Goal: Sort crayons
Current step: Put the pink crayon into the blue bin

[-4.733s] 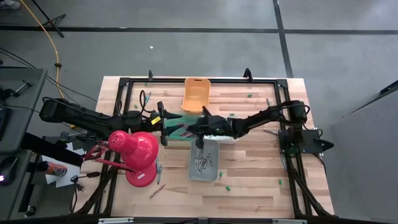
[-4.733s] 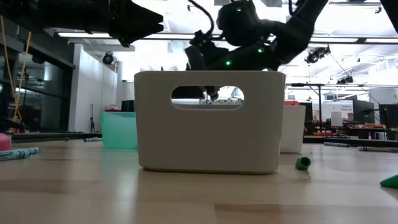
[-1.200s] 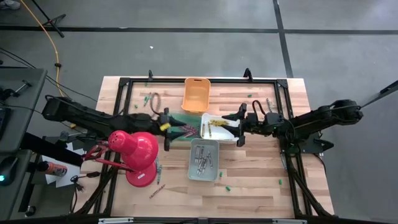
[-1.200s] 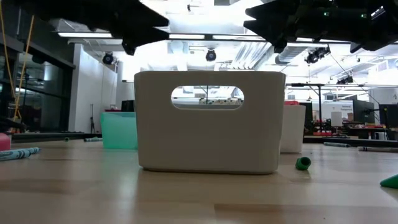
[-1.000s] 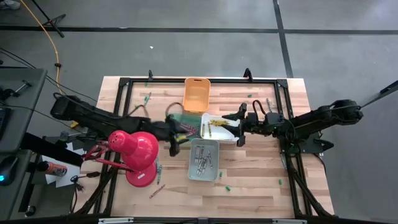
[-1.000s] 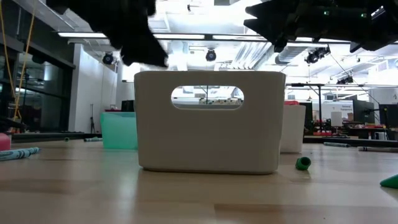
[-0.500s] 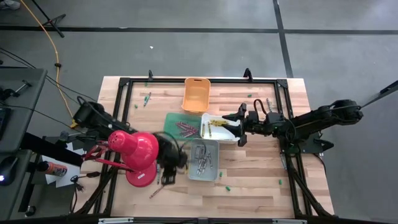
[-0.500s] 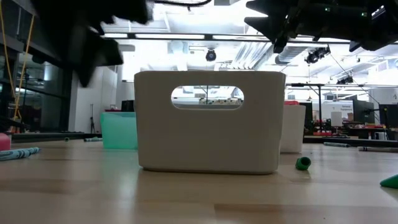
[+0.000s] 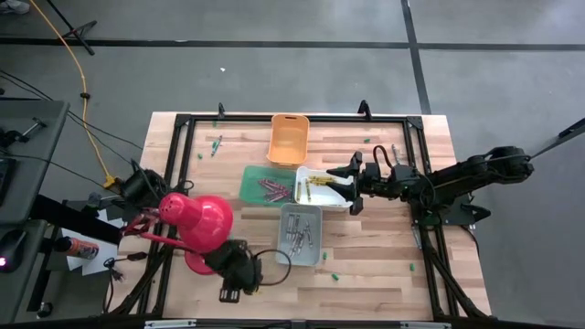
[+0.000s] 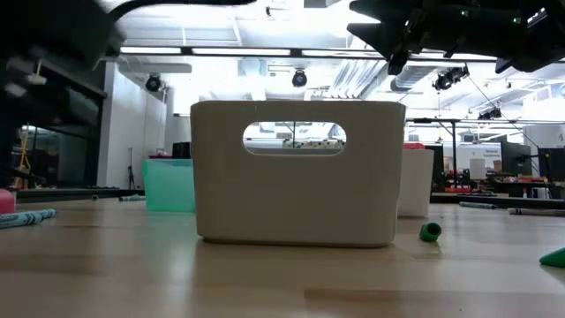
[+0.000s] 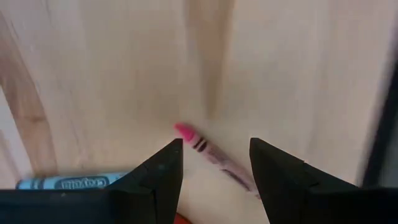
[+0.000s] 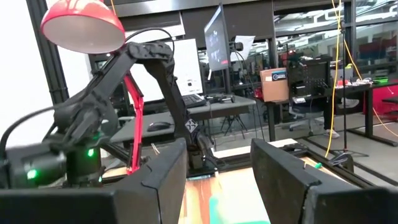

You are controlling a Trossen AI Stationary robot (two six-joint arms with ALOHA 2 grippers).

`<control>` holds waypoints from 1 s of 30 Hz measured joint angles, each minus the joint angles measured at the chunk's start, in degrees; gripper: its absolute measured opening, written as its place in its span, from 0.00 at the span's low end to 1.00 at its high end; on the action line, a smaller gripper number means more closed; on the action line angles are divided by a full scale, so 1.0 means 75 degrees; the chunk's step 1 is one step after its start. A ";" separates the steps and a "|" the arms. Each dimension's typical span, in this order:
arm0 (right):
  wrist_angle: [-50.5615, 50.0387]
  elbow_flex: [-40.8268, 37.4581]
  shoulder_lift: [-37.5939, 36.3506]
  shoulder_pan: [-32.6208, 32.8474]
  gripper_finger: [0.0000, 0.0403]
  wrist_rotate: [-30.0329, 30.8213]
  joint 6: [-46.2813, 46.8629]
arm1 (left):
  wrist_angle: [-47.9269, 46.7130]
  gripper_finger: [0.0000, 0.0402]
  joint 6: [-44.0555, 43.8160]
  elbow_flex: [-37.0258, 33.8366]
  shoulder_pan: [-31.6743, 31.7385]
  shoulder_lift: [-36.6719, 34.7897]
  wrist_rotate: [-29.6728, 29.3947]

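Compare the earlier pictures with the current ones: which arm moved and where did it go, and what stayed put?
The left gripper swung from beside the green bin to the table's near edge, now open above a pink crayon. The right gripper, open and empty, earlier over the green bin, pulled back and has waited by the white bin. The bins stayed.

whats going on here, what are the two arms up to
The robot is sorting crayons into bins. The left gripper hangs open near the table's front edge, just above a loose pink crayon, with a blue crayon lying beside it. The right gripper waits open and empty at the white bin, which holds yellow crayons. The green bin has reddish ones, the grey bin greyish ones, and the orange bin looks empty.
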 joint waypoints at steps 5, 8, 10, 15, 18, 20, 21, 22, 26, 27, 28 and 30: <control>0.0001 0.0001 0.0000 0.0000 0.43 0.0000 0.0000 | -0.0354 0.43 -0.0543 0.0004 -0.0166 0.0377 -0.0272; 0.0005 0.0001 0.0000 0.0000 0.43 0.0000 0.0000 | -0.0382 0.43 -0.0801 0.0029 -0.0182 0.0454 -0.0267; 0.0025 0.0001 0.0000 0.0000 0.43 0.0000 0.0000 | -0.0352 0.43 -0.0907 0.0029 -0.0190 0.0464 -0.0302; 0.0024 0.0001 0.0000 0.0000 0.43 0.0000 -0.0003 | -0.0366 0.43 -0.1517 0.0026 -0.0151 0.0475 -0.0360; 0.0024 -0.0001 -0.0003 0.0000 0.43 0.0003 -0.0001 | -0.0374 0.41 -0.2014 0.0022 -0.0141 0.0481 -0.0373; 0.0023 0.0001 -0.0003 0.0000 0.43 0.0003 -0.0001 | -0.0381 0.38 -0.2216 0.0017 -0.0139 0.0482 -0.0389; 0.0024 -0.0002 -0.0003 0.0000 0.43 0.0003 -0.0003 | -0.0392 0.35 -0.2294 0.0016 -0.0139 0.0484 -0.0403; 0.0021 0.0001 -0.0003 0.0000 0.43 0.0003 0.0000 | -0.0398 0.32 -0.2345 0.0014 -0.0139 0.0484 -0.0413; 0.0021 0.0001 -0.0003 0.0000 0.43 0.0003 0.0000 | -0.0439 0.15 -0.2373 0.0009 -0.0139 0.0484 -0.0462; 0.0021 0.0001 -0.0003 0.0000 0.43 0.0003 0.0000 | -0.0450 0.11 -0.2373 0.0007 -0.0137 0.0484 -0.0472; 0.0020 0.0000 -0.0003 0.0000 0.43 0.0003 0.0000 | -0.0455 0.07 -0.2373 0.0003 -0.0133 0.0484 -0.0472; 0.0020 -0.0002 -0.0003 0.0000 0.43 0.0003 0.0000 | -0.0440 0.02 -0.2373 0.0003 -0.0125 0.0487 -0.0462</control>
